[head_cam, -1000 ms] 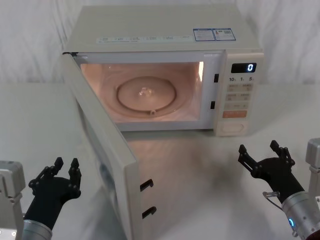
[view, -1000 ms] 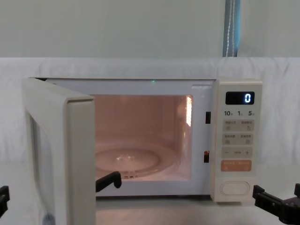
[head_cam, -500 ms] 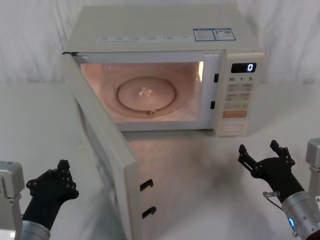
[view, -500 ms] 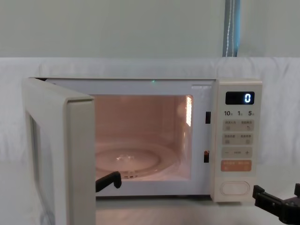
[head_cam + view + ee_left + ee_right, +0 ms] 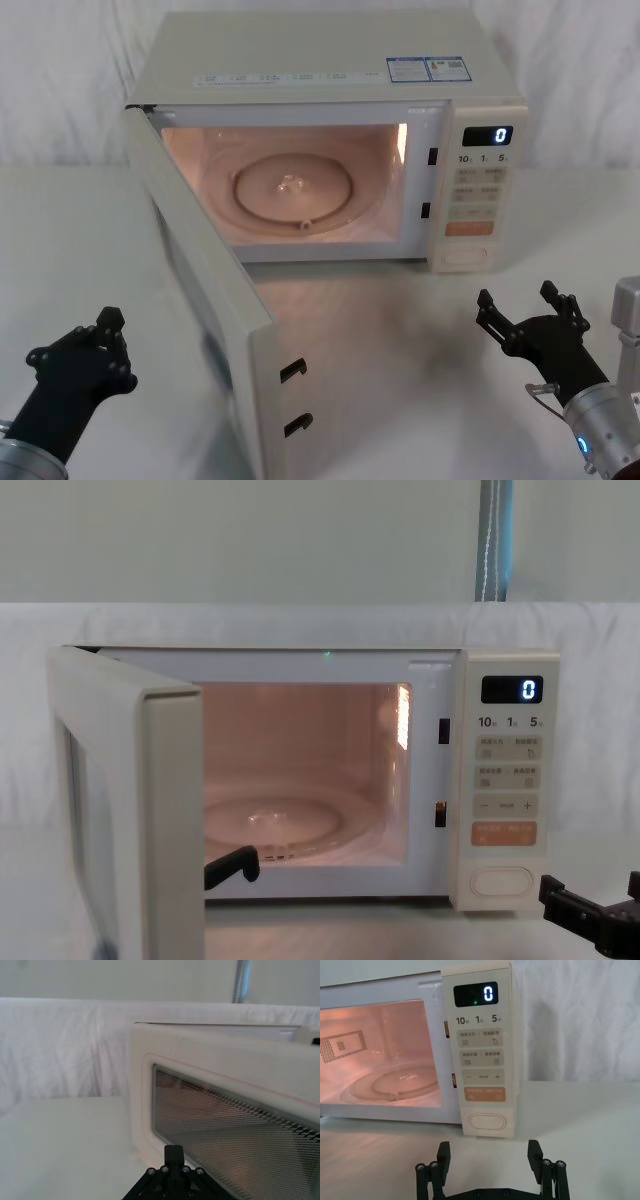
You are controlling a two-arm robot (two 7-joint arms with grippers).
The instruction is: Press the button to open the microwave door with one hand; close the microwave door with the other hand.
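Left gripper (image 5: 88,338) shifted leftward, fingers together; right gripper (image 5: 527,308) fingers apart — display (image 5: 475,995) reads "0".

Our left gripper (image 5: 80,345) and right gripper (image 5: 528,312) are black and pronged, small screws at the knuckles; silver-grey wrists, the right carrying a thin cable and, seemingly, a blue light.

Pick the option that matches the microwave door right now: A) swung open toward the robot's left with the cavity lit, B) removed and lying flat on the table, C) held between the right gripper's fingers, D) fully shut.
A: the microwave door stands swung out on the robot's left, and the lit cavity with its glass turntable is exposed.
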